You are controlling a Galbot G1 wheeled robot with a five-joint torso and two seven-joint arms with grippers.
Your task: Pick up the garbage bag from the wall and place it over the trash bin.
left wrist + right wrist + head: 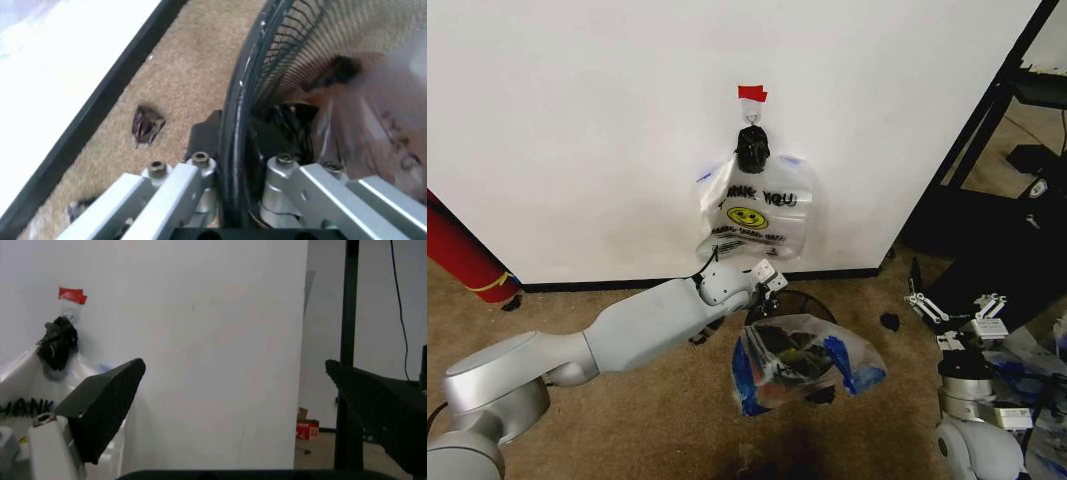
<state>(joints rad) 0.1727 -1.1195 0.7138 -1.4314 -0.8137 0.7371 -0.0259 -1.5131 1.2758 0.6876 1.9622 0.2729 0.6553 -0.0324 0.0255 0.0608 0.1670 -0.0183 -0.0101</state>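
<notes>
Landmark: the trash bin (795,308), a black mesh wastebasket on the carpet (627,420) just out from the black baseboard (607,284) of the white wall (577,120).

Garbage bag: the see-through garbage bag (802,368) with blue patches lies crumpled over the bin's near side, away from the wall; part of it sags into the mouth and the far arc of the rim (235,130) is bare.

Left gripper: the left gripper (770,287) sits at the bin's wall-side rim, touching or just beside it. In the left wrist view its fingers (175,192) are nearly shut, one outside the mesh and one inside, with the rim wire running between them; they do not pinch any plastic that I can see.

Key relation: from the left gripper the bag lies across the bin's mouth, on the side away from the wall; the film shows inside the mesh (373,125), beyond the inner finger.

Right gripper: the right gripper (957,310) is parked well apart from the bin, on its right, jaws wide apart and empty (233,405).

Nearer arm: the left, by a clear margin.

Still on the wall: a "THANK YOU" smiley bag (755,212) hangs from the hook (749,112) under red tape (751,93), above the bin.

Judgement: the bag seems only half seated; its wall-side edge needs drawing over the bare rim.
</notes>
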